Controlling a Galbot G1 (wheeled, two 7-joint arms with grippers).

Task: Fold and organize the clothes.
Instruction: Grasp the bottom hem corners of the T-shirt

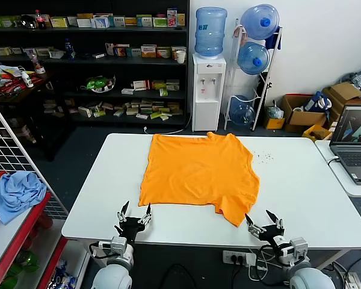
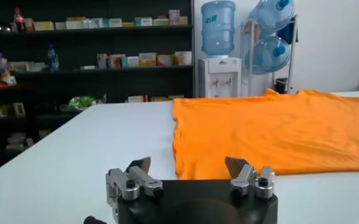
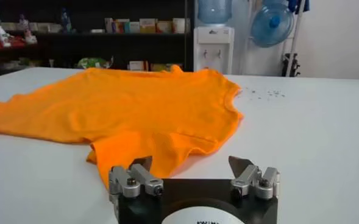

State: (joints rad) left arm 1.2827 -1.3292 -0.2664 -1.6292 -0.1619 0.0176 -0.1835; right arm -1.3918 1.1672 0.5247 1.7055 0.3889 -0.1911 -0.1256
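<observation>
Bright orange short-sleeved cotton T-shirt (image 1: 197,173) lies spread flat on the white rectangular table (image 1: 307,192), roughly centred left to right, its far edge close to the table's far side. Plain orange side up; no lettering visible. One sleeve (image 1: 236,211) sticks out at the near right corner of the garment, pointing toward the near right. Fabric shows low wrinkles, no folds.

Left gripper (image 1: 134,212): at the near table edge, just near of the shirt's near left corner, not touching the cloth. Fingers spread apart, nothing between them. Left wrist view confirms: fingers (image 2: 139,165) wide, shirt hem (image 2: 228,170) just beyond them.

Right gripper (image 1: 264,219): at the near edge, just right of the protruding sleeve, apart from it. Fingers spread, holding nothing. In the right wrist view the sleeve tip (image 3: 130,161) sits just ahead of the left-hand finger (image 3: 144,163).

Small dark specks (image 1: 265,158) on the tabletop, right of the shirt's far part.

Surroundings: light blue crumpled cloth (image 1: 18,191) on the red rack far left; open laptop (image 1: 354,144) on a side table to the right; white water dispenser (image 1: 208,90) beyond the table.
</observation>
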